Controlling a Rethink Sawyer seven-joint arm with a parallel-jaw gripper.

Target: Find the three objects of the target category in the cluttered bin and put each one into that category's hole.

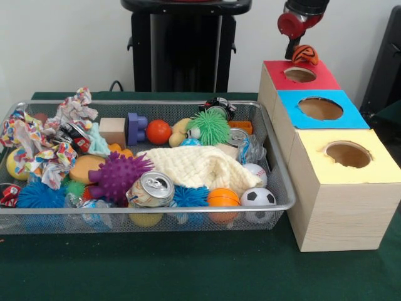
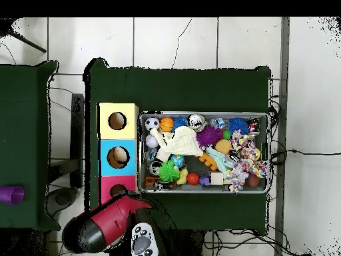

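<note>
The green desk (image 1: 188, 269) is lying nearest in the front view, carrying a wire mesh bin (image 1: 276, 188) at left and a row of three wooden boxes at right. The yellow-topped box (image 1: 344, 182) is standing nearest, the blue-topped box (image 1: 321, 110) behind it, and the red-topped box (image 1: 299, 75) farthest; each top is showing one round hole. The bin is holding mixed clutter: a dented drink can (image 1: 150, 189) near the front rim, a purple spiky ball (image 1: 118, 175), a cream cloth (image 1: 197, 166), an orange ball (image 1: 223, 198), a small soccer ball (image 1: 257, 197) at the near right corner, a green fuzzy ball (image 1: 208, 127) and a knotted patterned rag (image 1: 37, 147) at left. The gripper (image 1: 303, 52) is hanging just above the red-topped box's hole, clasping an orange-and-black striped object (image 1: 305, 54). In the overhead view the red arm (image 2: 100, 225) is reaching over the same red box (image 2: 117, 189).
</note>
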